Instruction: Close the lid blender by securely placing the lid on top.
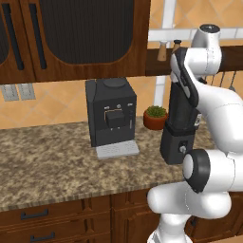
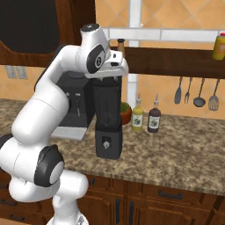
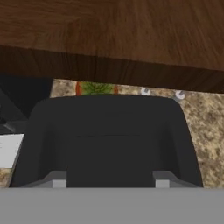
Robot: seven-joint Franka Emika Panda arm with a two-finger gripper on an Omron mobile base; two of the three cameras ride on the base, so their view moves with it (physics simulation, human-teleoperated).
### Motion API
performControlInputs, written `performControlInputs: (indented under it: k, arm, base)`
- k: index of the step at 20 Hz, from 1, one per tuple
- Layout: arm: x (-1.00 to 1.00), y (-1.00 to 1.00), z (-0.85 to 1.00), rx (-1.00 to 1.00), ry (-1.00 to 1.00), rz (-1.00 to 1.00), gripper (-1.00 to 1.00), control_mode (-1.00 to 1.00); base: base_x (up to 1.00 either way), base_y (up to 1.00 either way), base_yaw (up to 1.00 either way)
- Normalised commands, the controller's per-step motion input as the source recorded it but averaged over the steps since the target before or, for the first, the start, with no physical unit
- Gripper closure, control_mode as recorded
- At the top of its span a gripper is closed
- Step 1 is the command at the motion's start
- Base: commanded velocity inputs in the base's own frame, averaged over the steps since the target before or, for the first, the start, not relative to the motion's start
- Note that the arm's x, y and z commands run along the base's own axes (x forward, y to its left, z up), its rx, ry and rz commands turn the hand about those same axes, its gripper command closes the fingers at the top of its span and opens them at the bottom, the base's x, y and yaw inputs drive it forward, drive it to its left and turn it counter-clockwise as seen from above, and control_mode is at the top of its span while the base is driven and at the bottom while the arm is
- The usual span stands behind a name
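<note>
Blender (image 2: 108,121) stands on granite counter (image 1: 52,166), right of boxy coffee machine (image 1: 111,111) w/ its light grey drip tray (image 1: 117,150). Dark tapered jar on dark grey base, small round knob facing front. Gripper (image 2: 107,79) sits directly over jar top, hand pointing down, just in front of wooden shelf (image 2: 176,61). In hand view, black lid (image 3: 107,140) spans most of frame, rounded-square w/ raised rim, both fingertips (image 3: 57,179) at its near edge, set wide apart w/ lid between them; looks held, but cannot tell if lid is already seated on jar. Potted plant (image 1: 155,116) behind blender, near wall. Two bottles (image 2: 137,117) stand on counter right of blender, well apart from it. Utensils (image 2: 196,93) hang under shelf farther right.
</note>
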Motion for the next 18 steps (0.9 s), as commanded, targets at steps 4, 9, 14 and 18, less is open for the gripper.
performControlInputs:
  k: [4,9,14,18]
  arm:
    - [0.19,0.05,-0.2,0.08,-0.02,-0.12,1.0,-1.0]
    - [0.17,0.02,-0.16,0.08,-0.01,-0.12,1.0,-1.0]
    - [0.07,0.24,-0.29,0.06,0.0,-0.14,1.0,-1.0]
    - [0.06,0.32,-0.23,0.0,0.0,-0.14,1.0,-1.0]
  base:
    - [0.0,0.0,0.0]
    - [0.0,0.0,0.0]
    - [0.0,0.0,0.0]
    - [0.0,0.0,0.0]
